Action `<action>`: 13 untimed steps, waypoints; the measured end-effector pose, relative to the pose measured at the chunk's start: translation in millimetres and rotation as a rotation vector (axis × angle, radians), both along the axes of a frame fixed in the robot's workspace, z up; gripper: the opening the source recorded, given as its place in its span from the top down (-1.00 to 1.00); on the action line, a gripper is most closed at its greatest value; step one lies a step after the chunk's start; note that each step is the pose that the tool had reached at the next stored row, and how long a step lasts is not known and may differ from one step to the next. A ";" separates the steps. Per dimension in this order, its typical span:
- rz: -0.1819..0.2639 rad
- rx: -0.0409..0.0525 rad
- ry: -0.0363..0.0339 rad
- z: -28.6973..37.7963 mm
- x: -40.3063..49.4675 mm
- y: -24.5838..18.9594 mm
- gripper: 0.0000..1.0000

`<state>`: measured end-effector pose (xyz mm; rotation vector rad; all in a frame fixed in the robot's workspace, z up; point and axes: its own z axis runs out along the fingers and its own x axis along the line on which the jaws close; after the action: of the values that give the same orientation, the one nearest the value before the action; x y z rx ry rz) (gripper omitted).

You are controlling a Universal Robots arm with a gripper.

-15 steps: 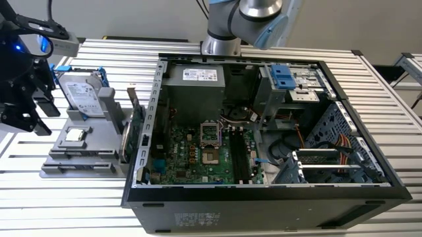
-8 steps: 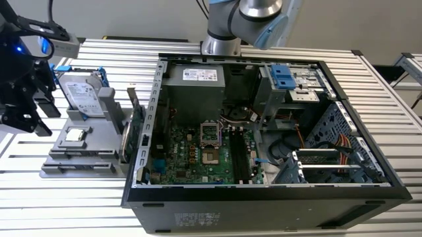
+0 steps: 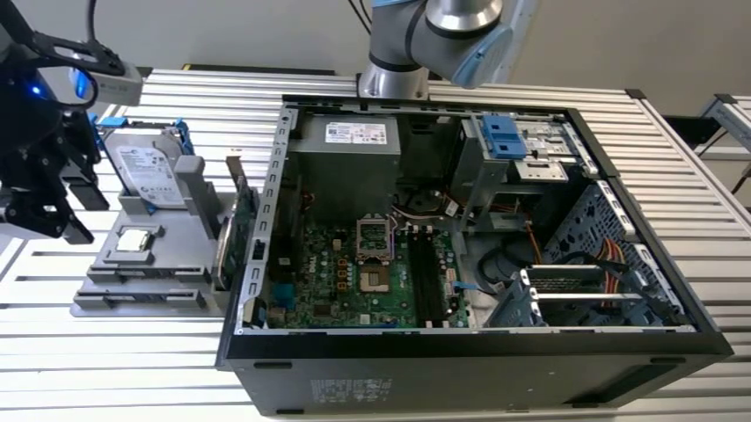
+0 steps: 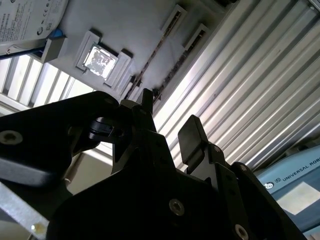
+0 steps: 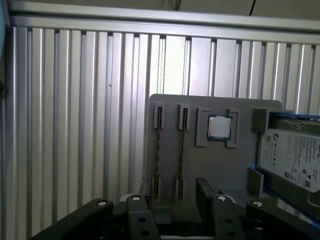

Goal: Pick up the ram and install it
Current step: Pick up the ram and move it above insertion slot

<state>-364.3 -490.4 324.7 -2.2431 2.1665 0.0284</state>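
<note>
The gripper (image 5: 171,197) hangs open and empty, with the ram (image 5: 182,150) standing on edge in the grey holder (image 5: 225,165) directly ahead of its fingertips, long axis running straight away from the gripper.

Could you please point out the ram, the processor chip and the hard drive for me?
ram (image 5: 181,150): first wrist view, the exposed edge of the stick nearer the chip.
processor chip (image 5: 219,127): first wrist view, the middle of its metal lid.
hard drive (image 5: 292,155): first wrist view, its labelled face.
</note>
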 end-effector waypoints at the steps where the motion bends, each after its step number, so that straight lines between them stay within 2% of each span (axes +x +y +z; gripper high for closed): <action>1: 0.000 0.0000 0.0000 -0.3 0.0 0.0 -1.00; 13: 0.000 0.0001 -0.0001 -4.1 0.0 0.0 -1.00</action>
<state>-364.3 -490.4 320.6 -2.2430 2.1665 0.0284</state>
